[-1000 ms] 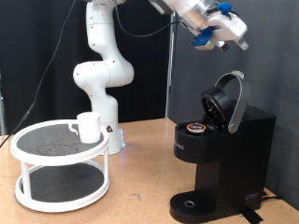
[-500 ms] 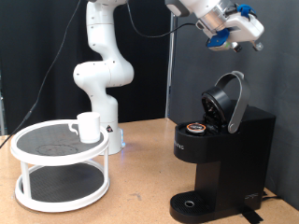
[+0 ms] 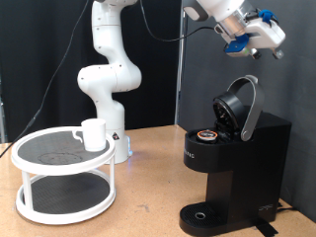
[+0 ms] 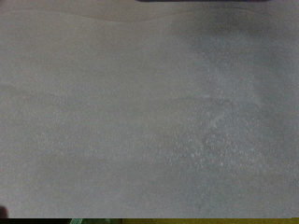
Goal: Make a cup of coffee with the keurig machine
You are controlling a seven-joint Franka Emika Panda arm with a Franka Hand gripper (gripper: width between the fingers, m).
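- The keurig machine [image 3: 235,158] stands on the counter [image 3: 148,202], lid raised, a pod [image 3: 206,135] seated inside.
- The gripper [image 3: 259,41] hovers above the lid; it is open.
- The cup [image 3: 93,133] sits on the white rack [image 3: 64,178], well apart.
- Closing the lid appears the step in hand.

Background is a black curtain on the left and a plain grey wall [image 3: 39,59] on the right, evenly lit. A silver-grey vertical pole [image 3: 184,79] stands before it, with a dark cable [image 3: 61,59] hanging alongside. The work surface is a brown wooden table [image 3: 148,197].
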